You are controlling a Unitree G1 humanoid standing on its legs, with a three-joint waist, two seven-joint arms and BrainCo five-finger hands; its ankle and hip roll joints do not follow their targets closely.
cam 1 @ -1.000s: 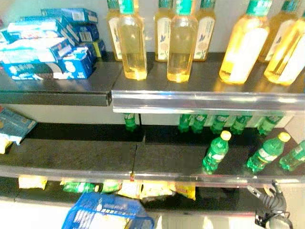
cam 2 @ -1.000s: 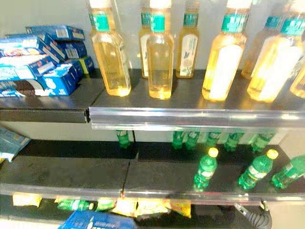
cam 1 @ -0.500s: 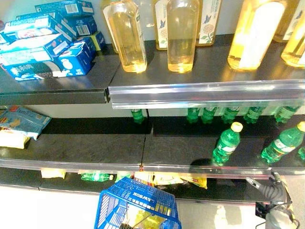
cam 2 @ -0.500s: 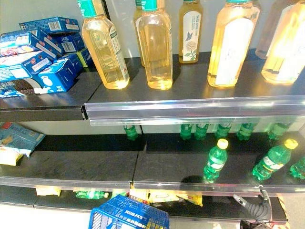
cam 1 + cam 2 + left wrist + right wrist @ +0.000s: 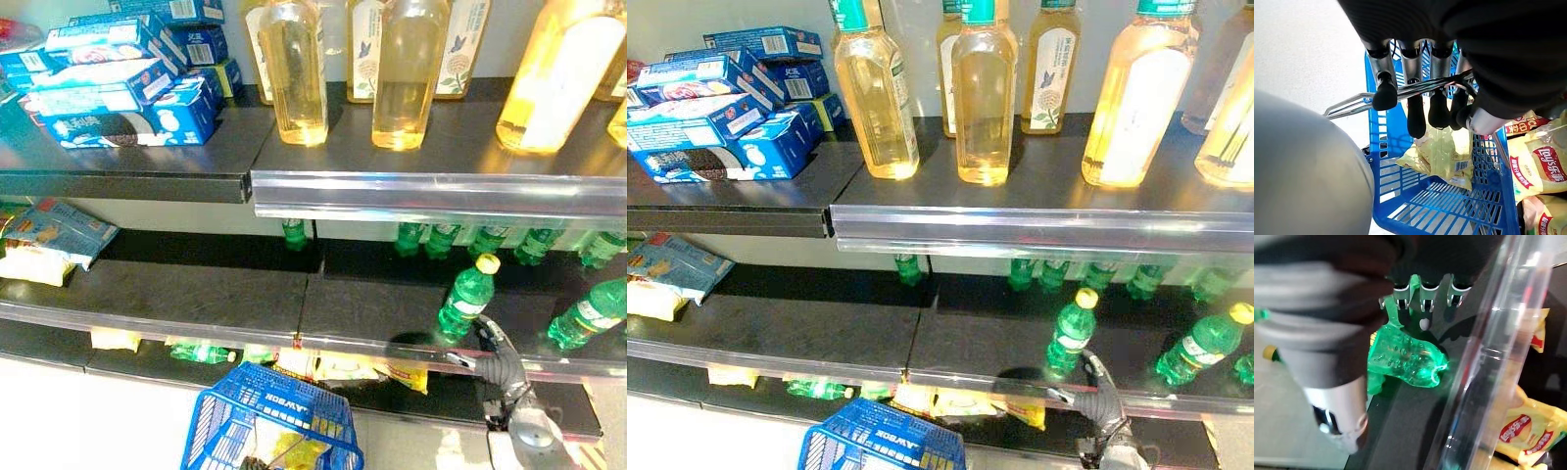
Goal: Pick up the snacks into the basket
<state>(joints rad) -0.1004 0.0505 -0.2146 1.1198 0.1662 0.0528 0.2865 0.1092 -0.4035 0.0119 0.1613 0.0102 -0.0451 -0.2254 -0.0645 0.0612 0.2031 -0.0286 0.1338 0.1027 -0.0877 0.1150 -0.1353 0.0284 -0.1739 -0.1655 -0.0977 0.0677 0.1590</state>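
Left hand [image 5: 1425,93] grips blue lattice basket's [image 5: 1449,205] wire handle [image 5: 1352,102].

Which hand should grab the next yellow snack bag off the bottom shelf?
Right. The left hand is shut on the handle of the blue basket, while the right hand is at a green plastic bottle on the middle shelf.

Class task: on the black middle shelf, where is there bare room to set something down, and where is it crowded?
The black middle shelf lies bare between the blue and yellow snack bags at its left end and the yellow-capped green plastic bottles. The right half is crowded with them, front and back.
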